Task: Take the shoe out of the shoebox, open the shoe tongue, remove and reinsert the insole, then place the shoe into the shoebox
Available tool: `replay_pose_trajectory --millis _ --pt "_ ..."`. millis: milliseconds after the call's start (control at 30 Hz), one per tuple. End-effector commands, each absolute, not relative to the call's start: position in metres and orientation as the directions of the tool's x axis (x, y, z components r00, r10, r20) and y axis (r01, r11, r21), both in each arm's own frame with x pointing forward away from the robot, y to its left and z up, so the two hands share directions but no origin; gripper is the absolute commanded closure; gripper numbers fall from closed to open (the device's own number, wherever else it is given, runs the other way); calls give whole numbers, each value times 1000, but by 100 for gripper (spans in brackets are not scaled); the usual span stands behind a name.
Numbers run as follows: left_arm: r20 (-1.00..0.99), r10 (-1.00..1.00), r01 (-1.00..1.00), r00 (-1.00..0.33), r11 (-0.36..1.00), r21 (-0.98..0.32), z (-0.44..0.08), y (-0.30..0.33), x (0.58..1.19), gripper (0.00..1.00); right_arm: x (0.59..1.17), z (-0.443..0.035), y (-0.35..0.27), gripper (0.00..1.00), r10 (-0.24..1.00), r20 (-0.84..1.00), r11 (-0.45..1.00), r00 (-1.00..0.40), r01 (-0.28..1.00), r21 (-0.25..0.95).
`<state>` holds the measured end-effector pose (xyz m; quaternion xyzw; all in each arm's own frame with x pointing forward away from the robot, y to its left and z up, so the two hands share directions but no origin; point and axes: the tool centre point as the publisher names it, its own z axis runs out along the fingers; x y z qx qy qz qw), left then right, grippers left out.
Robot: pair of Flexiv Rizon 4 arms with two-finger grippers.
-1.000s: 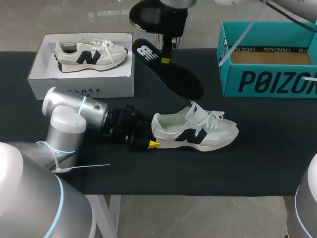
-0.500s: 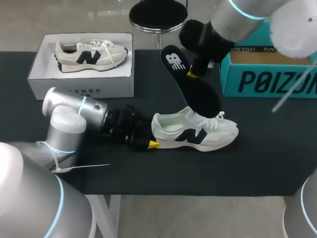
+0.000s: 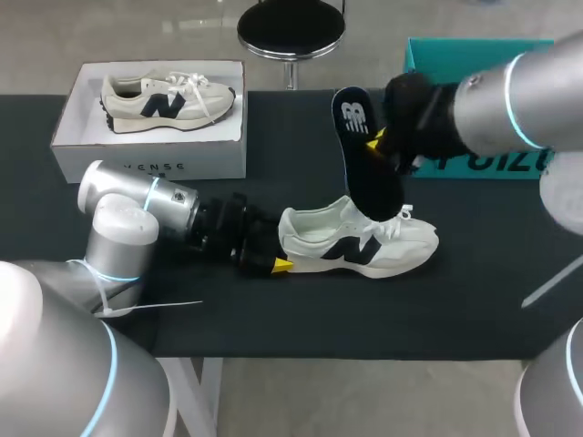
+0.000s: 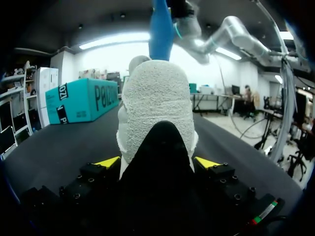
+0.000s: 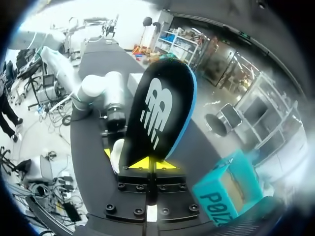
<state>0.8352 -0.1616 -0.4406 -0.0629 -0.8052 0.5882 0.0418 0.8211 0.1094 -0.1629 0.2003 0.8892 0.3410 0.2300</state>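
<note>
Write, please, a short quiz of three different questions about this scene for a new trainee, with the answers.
1. True or false: the insole lies flat on the table.
2. Which gripper grips the heel of the shoe on the table? A) left B) right
3. Fill in: the second shoe lies in the ___ shoebox.
Key: 1 false, the right gripper holds it above the shoe. 2 A, the left gripper. 3 white.

I log a black matte table (image 3: 474, 300) running left to right across the scene, near edge straight, a white leg (image 3: 208, 391) under its near left part, lit evenly, shadows soft.
</note>
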Motion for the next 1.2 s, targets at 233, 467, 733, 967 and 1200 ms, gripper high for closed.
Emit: replay_pose_trajectory --millis 233,467,733,967,1200 --pt "-7 151 53 -988 302 -952 -447 -163 835 100 810 -145 87 100 509 64 106 -858 136 985" --pt "-7 151 53 -988 302 -952 -447 -163 835 100 809 -130 79 100 434 215 17 -875 247 969" --pt "-7 151 53 -988 302 -952 -447 -163 835 100 806 -94 95 100 377 330 48 -866 374 926" --pt "-7 151 53 -988 302 -952 -447 -163 835 100 796 -77 113 100 389 394 153 -833 480 864" --pt "-7 151 53 -988 302 -952 -447 -163 835 100 790 -81 117 100 439 351 189 -827 467 864"
